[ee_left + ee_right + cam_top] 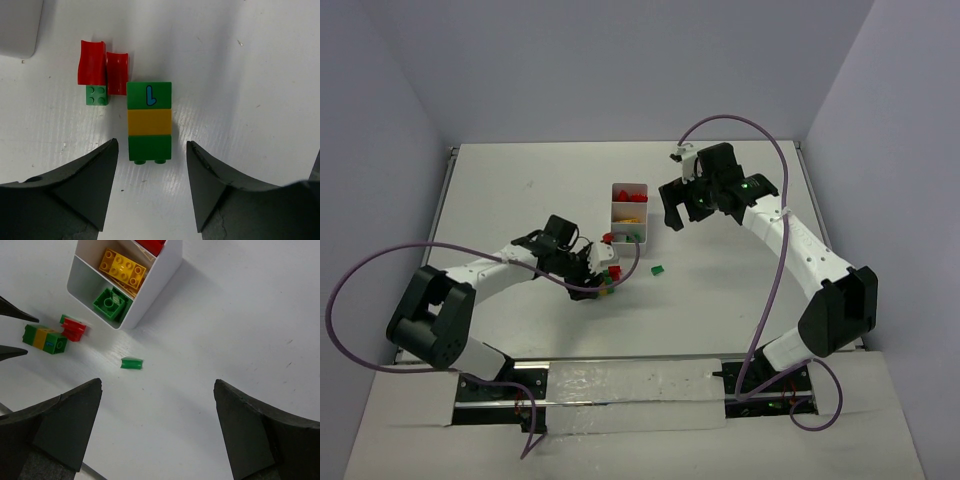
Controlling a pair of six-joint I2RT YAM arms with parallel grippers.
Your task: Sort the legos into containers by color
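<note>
A green-yellow-green lego stack [149, 121] [45, 338] lies flat on the table. Its near end sits between the tips of my left gripper [151, 146] [605, 275], whose jaws stand apart on either side without touching it. Two red curved legos [105, 67] [74, 329] and a small green brick [97, 95] lie just beyond the stack. One loose green lego [132, 363] [658, 270] lies alone. The white three-compartment tray [155, 285] [630, 184] holds red, yellow [122, 267] and green [111, 302] bricks. My right gripper [157, 385] [685, 205] hovers open and empty right of the tray.
A corner of the tray [17, 25] shows at the upper left of the left wrist view. Purple cables loop over the table by both arms. White walls rise at the back and along both sides of the table.
</note>
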